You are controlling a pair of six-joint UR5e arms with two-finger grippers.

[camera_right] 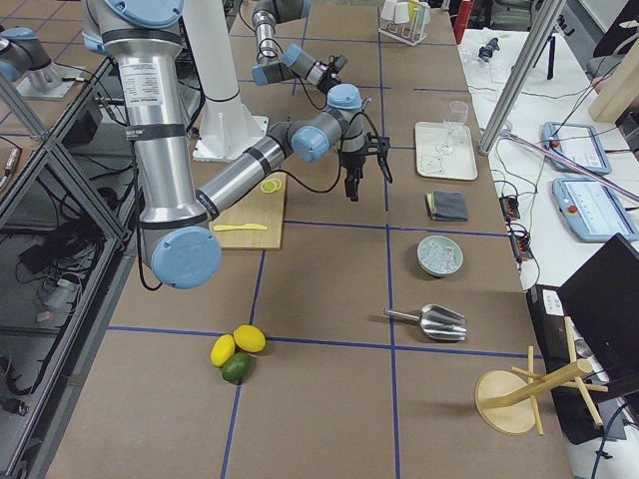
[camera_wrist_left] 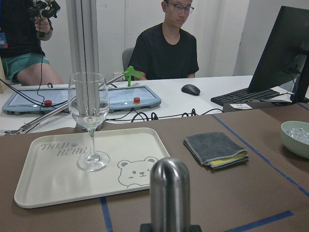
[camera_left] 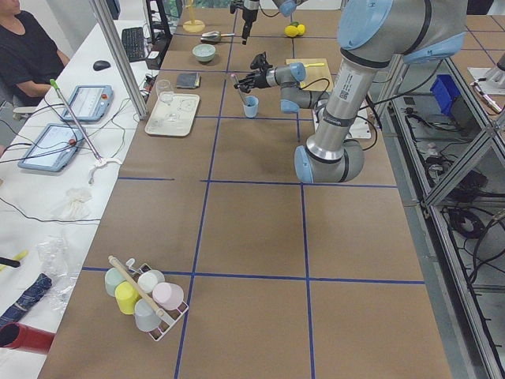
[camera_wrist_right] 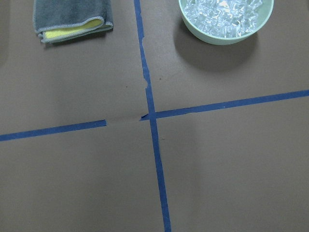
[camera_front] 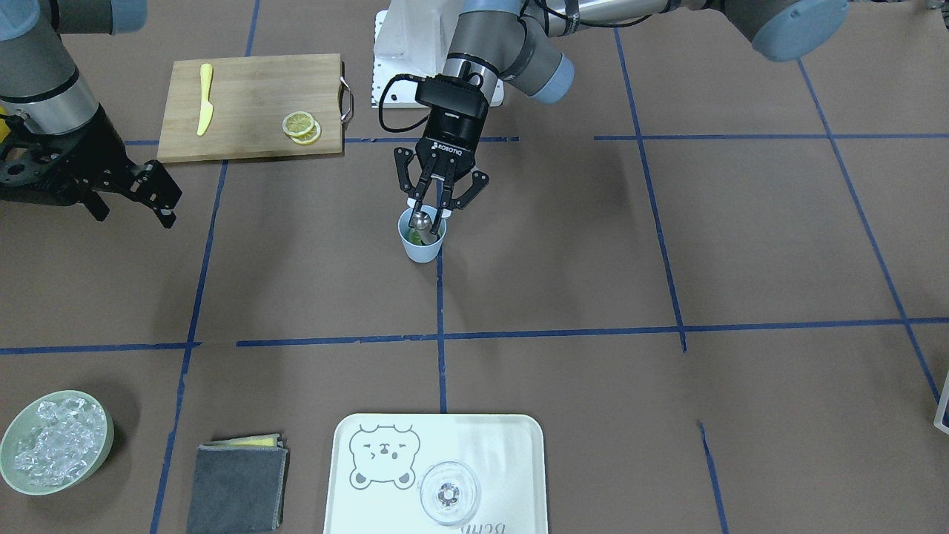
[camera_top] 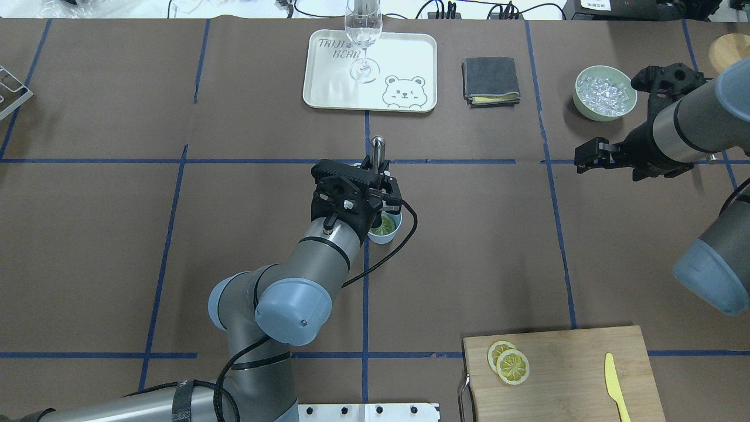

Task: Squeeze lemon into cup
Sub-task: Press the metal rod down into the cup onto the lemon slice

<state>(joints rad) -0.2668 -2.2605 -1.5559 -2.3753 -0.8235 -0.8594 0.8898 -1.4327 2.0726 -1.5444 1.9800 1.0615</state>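
The light blue cup point(camera_front: 422, 243) stands near the table's middle; it also shows in the overhead view point(camera_top: 387, 231). A yellow-green lemon slice point(camera_top: 386, 224) lies inside it. My left gripper point(camera_front: 429, 211) hangs right over the cup's mouth, shut on an upright metal muddler point(camera_front: 420, 219) whose lower end is in the cup. The muddler's rounded top shows in the left wrist view point(camera_wrist_left: 169, 192). Two more lemon slices point(camera_front: 302, 127) lie on the wooden cutting board point(camera_front: 252, 89). My right gripper point(camera_front: 159, 202) is open and empty, far from the cup.
A yellow plastic knife point(camera_front: 204, 99) lies on the board. A pale green bowl of ice point(camera_front: 53, 442), a folded grey cloth point(camera_front: 237, 486) and a white tray point(camera_front: 385, 437) with a clear glass point(camera_top: 363, 35) stand along the operators' side.
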